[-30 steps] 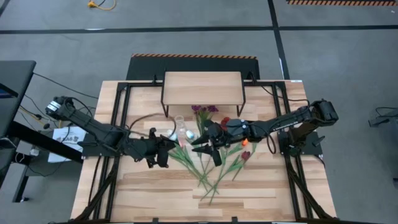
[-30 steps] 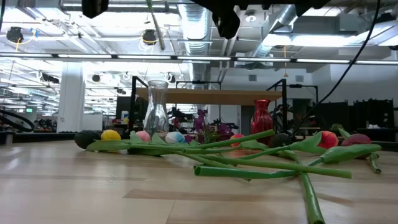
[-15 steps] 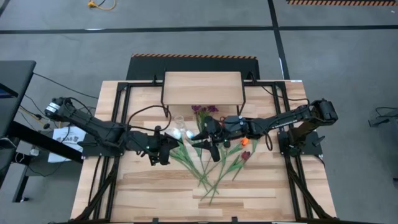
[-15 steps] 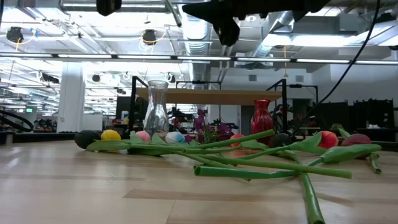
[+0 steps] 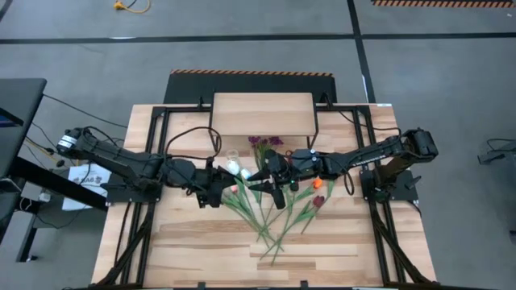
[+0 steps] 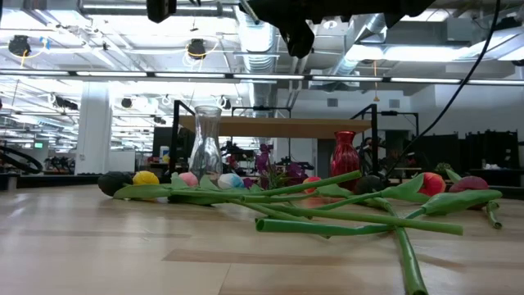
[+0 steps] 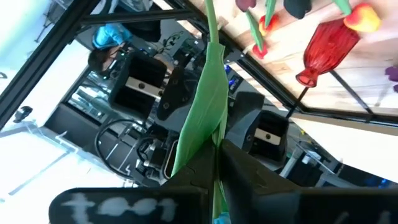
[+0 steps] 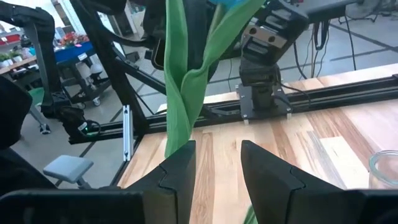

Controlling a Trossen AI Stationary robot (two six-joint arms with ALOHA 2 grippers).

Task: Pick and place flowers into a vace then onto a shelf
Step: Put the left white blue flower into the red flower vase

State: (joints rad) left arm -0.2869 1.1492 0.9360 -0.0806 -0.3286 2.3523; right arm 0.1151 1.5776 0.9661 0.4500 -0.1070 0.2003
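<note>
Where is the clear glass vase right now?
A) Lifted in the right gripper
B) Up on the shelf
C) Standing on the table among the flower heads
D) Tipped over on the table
C: the low view shows the clear vase upright on the table beside the flower heads, with the shelf behind it.

Both hands, left (image 5: 219, 187) and right (image 5: 270, 179), meet over scattered flowers (image 5: 274, 217).
</note>
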